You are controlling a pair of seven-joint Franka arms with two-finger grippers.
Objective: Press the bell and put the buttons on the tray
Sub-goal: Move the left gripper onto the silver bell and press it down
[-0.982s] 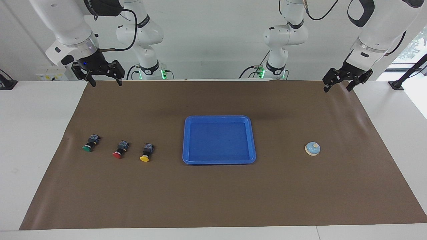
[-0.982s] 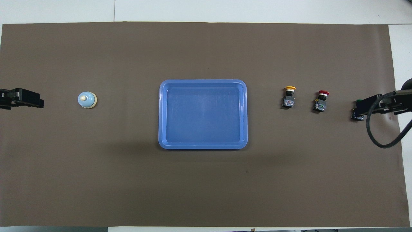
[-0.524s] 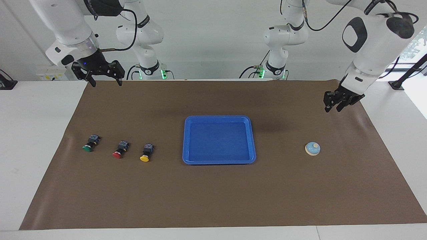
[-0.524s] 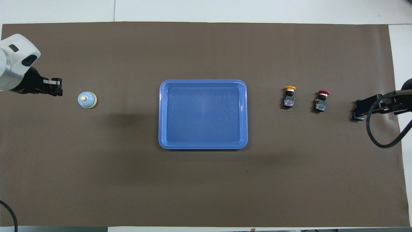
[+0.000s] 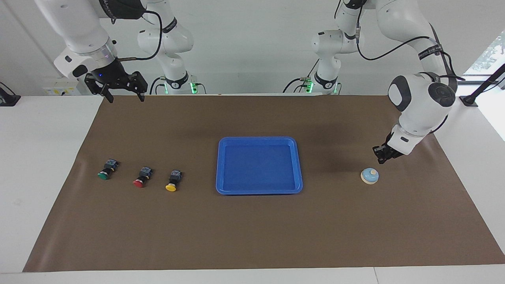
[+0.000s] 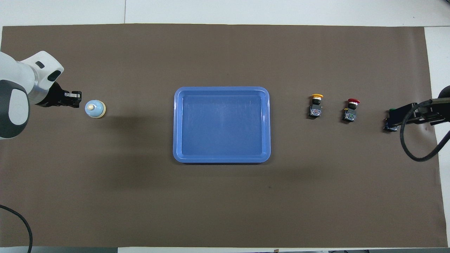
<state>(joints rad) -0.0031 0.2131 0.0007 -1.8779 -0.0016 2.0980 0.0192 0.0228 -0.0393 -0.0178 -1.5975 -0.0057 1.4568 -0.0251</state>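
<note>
Three buttons (image 5: pixel 140 178) in a row toward the right arm's end, blue tray (image 5: pixel 299 165) mid counter (image 5: pixel 252 232), bell (image 5: pixel 369 176) just beside shut, empty left hand (image 5: pixel 380 158), right hand (image 5: pixel 124 97) open, empty, waiting up high.

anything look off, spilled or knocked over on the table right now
Nothing stands out. The tray lies flat and square with nothing in it, the bell sits upright, and the green, red and yellow buttons lie on their sides in a neat row. No spills or damage show.
</note>
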